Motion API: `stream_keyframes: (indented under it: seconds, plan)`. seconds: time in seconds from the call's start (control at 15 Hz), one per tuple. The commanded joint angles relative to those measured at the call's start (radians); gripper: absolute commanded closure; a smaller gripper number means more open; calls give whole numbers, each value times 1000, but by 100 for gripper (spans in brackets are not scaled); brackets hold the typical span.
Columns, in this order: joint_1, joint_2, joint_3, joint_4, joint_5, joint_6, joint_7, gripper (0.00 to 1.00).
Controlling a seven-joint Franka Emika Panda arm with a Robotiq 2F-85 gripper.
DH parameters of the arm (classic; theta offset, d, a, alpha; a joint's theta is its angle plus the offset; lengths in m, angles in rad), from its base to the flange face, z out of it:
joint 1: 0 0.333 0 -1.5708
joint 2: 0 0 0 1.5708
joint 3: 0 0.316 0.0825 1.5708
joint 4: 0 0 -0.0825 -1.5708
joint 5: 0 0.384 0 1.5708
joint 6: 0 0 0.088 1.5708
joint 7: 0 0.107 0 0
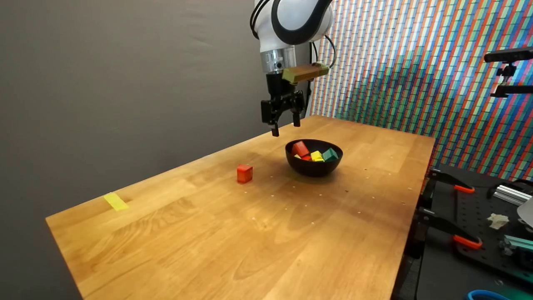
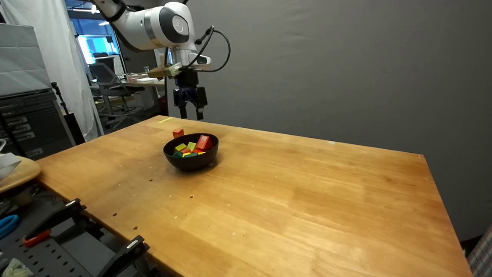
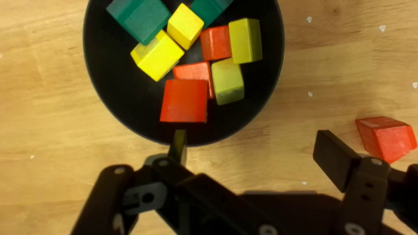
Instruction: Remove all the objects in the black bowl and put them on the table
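The black bowl (image 1: 312, 168) stands upright on the light wooden table (image 1: 250, 237). In the wrist view it holds several toy blocks: a large red block (image 3: 184, 101) nearest the gripper, a green block (image 3: 147, 21), a bright yellow block (image 3: 185, 26), a yellow-green block (image 3: 245, 40) and more. One red block (image 1: 244, 173) rests on the table outside the bowl, also visible in the wrist view (image 3: 385, 138). My gripper (image 3: 253, 140) hangs above the table beside the bowl, its fingers wide apart with nothing between them. One fingertip (image 3: 178, 138) overlaps the bowl's rim in the wrist view.
A flat yellow tape mark (image 1: 116, 201) is stuck near the table's end. Black clamps with orange tips (image 1: 452, 233) grip one long edge. A grey wall (image 2: 326, 69) runs along the opposite edge. A round wooden board (image 2: 23, 175) sits beside the table.
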Motion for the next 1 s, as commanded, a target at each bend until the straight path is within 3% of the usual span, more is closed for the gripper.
stream_keyframes:
  seconds: [0.0,0.07,0.47,0.6,0.93]
  plan:
    - [5,-46,-16,-107,22,108,97,5]
    - [8,-62,-26,-134,16,139,129,8]
    - [-12,-117,-80,-260,-2,286,212,0]
    - [-35,-106,-73,-280,9,316,148,0]
    - [-106,-75,-29,-304,12,381,-188,0]
